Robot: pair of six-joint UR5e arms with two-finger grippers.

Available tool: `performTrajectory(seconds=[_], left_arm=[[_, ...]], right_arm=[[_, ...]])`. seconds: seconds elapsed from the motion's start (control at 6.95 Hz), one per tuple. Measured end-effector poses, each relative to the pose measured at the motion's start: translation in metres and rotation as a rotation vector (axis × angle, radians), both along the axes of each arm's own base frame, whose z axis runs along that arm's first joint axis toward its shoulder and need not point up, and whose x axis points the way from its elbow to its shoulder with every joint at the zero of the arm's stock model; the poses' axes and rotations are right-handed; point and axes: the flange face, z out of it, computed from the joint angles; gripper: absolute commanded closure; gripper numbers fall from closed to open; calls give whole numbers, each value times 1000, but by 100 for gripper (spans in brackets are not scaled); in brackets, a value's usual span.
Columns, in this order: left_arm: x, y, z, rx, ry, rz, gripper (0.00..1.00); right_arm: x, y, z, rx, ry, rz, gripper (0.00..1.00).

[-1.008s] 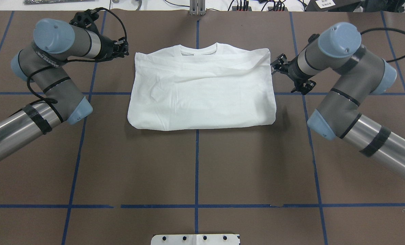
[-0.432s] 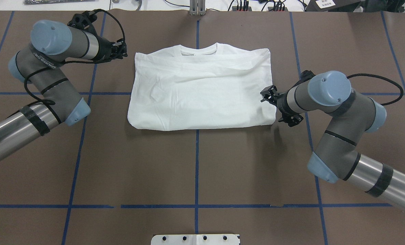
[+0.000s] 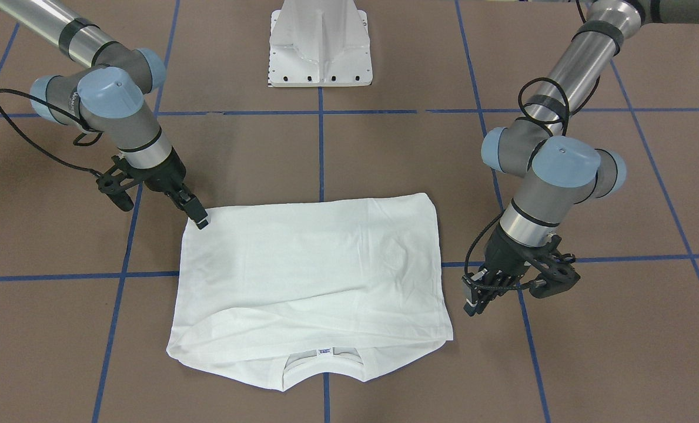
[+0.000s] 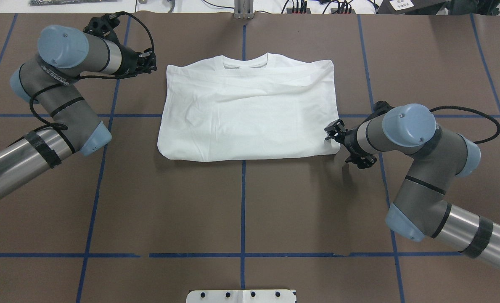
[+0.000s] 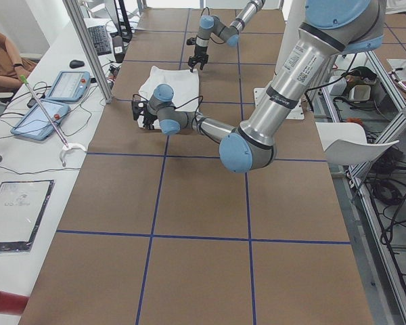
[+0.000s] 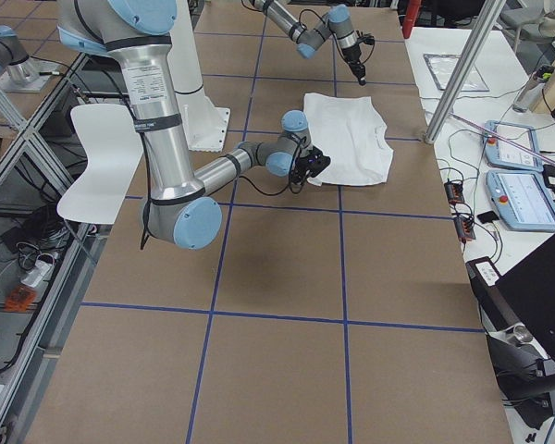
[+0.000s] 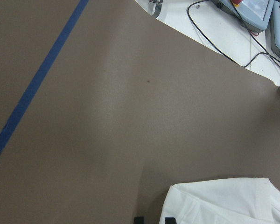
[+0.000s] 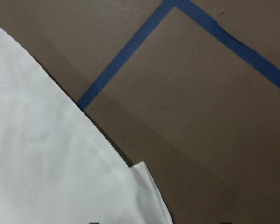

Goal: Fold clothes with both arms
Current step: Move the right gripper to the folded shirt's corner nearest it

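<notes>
Shirt: the white shirt (image 4: 250,113) lies folded into a rough rectangle, flat on the brown table (image 4: 241,210) and astride the middle blue tape line (image 4: 242,202).
Collar: the collar (image 4: 245,63) is at the edge far from the robot, with a small label (image 3: 324,352) showing inside it.
Left side: the left arm (image 4: 60,97) is bent, its wrist beside the shirt's far left corner. The left fingers (image 7: 139,220) hang over bare table just off that corner. Their tips are drawn nearly together, with nothing between them.
Right side: the right arm (image 4: 418,160) reaches low to the shirt's near right corner. The right fingers (image 3: 198,218) point down at the cloth's edge. The wrist view hints at tips set wide apart, the corner between them. Whether they touch the cloth cannot be told.
Base: the white pedestal (image 3: 321,44) stands well apart from the shirt.
</notes>
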Motion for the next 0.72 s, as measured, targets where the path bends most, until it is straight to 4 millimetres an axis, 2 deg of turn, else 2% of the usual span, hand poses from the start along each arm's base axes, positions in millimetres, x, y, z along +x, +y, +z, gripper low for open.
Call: performTrajectory(seconds=[0.43,0.72], left_arm=[[-1,0,4,-2,-5,-5,72],[-2,2,6,-3,-5,-5,72]], right_arm=[[-5,4,-12,-19,-28,12,100],[3,9,-27,-10,-53,11,100]])
